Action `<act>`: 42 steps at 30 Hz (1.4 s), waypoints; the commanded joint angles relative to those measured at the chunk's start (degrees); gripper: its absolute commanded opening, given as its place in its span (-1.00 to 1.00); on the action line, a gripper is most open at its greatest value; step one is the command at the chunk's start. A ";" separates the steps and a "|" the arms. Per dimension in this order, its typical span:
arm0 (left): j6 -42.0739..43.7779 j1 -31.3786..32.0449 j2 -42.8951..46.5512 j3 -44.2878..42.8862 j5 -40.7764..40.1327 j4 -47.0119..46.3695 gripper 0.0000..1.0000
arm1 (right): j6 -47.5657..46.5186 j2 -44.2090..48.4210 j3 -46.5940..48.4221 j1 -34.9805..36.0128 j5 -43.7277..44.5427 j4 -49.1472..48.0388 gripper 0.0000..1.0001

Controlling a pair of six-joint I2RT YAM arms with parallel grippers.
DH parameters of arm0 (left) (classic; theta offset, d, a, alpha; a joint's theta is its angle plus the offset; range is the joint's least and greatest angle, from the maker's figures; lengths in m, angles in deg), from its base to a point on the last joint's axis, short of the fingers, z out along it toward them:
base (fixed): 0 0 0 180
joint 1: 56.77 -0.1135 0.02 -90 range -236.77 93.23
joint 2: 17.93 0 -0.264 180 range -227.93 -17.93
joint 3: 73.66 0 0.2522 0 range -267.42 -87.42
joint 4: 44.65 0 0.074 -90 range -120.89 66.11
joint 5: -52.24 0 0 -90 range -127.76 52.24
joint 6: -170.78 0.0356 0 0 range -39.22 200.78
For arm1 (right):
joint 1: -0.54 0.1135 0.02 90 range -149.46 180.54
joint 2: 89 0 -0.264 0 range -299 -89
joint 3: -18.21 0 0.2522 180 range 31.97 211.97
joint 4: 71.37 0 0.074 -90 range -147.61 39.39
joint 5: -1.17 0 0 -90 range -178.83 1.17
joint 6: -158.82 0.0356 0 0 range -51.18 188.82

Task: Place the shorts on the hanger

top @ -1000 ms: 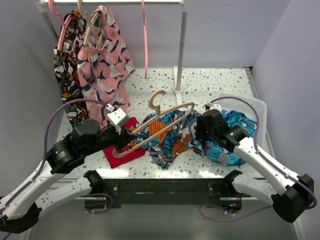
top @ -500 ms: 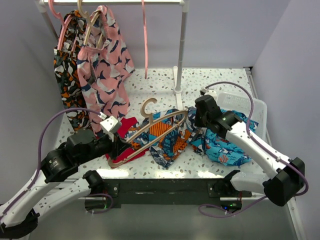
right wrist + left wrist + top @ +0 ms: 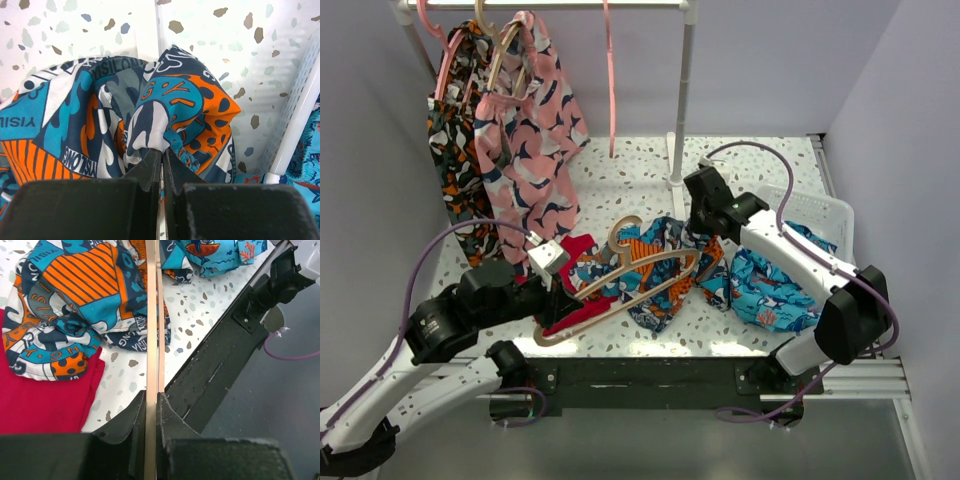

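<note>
The shorts [image 3: 655, 275], printed in teal, orange, navy and white, lie bunched on the speckled table under the hanger [image 3: 650, 272]. The tan hanger slants from lower left to right, hook [image 3: 623, 232] toward the back. My left gripper [image 3: 552, 305] is shut on the hanger's lower left end. In the left wrist view the bar [image 3: 151, 315] runs straight out from my jaws [image 3: 151, 401] over the shorts [image 3: 85, 295]. My right gripper [image 3: 698, 230] is shut on a fold at the shorts' right edge; in the right wrist view the fabric [image 3: 170, 107] bulges from the gripper [image 3: 162, 151].
A white basket [image 3: 820, 207] at the right holds lighter turquoise shorts [image 3: 770, 290]. A red cloth [image 3: 582, 312] lies under the hanger's left end. On the rack behind hang pink shorts [image 3: 530, 130], a dark printed garment [image 3: 450, 170] and a pink hanger [image 3: 610, 90]. The rack post [image 3: 682, 100] stands just behind my right gripper.
My right gripper has moved back and to the left and shut on the shorts' edge. The left gripper and hanger have shifted left and nearer, the hook now lower.
</note>
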 commanded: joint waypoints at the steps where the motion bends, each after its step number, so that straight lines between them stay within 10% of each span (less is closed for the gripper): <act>1: 0.35 0.29 -0.74 -2.53 1.78 -0.81 -1.00 | 1.41 0.09 4.41 -0.18 1.38 -0.47 -1.00; 31: -0.53 0.38 -4.26 -1.91 -13.69 -7.05 -1.00 | 2.99 3.95 -0.16 -0.18 0.59 -1.61 -1.00; 42: -0.17 0.29 -6.72 -1.74 -16.07 -7.22 -1.00 | 3.08 6.67 -0.33 -0.44 -0.47 -1.97 -0.06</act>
